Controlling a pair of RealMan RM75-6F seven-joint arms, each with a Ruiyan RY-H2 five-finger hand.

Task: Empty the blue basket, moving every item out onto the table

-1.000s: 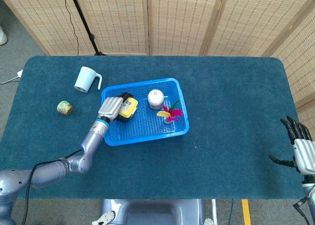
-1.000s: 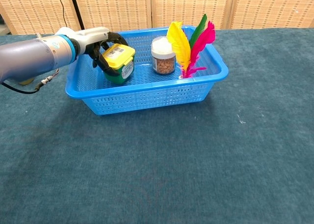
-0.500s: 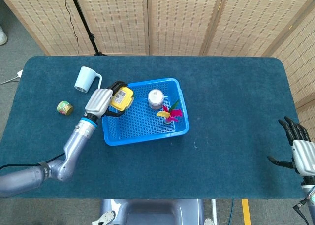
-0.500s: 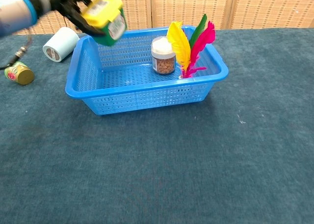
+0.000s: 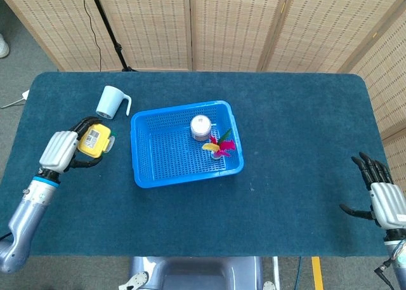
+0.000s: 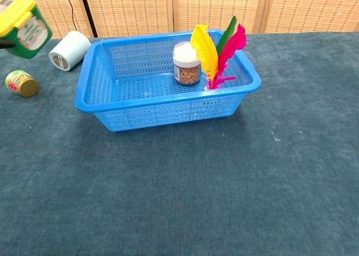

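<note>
Two glossy items, jar (image 5: 200, 127) and feathers (image 5: 219, 144), sit in the perforated plastic basket (image 5: 185, 174); left hand (image 5: 58, 151) fingers (image 5: 81, 124) clasp a yellow-lidded tub (image 5: 93, 141).

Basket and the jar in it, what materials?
Basket: looks like moulded blue plastic, slightly glossy, perforated grid walls and floor. Jar: clear body, glass or plastic unclear, brown granules visible inside, white lid, probably plastic.

Your left hand (image 5: 60, 150) grips the yellow-lidded container (image 5: 94, 141) near the tabletop's left edge; right hand (image 5: 379, 198) is empty, fingers spread, by the right edge.
</note>
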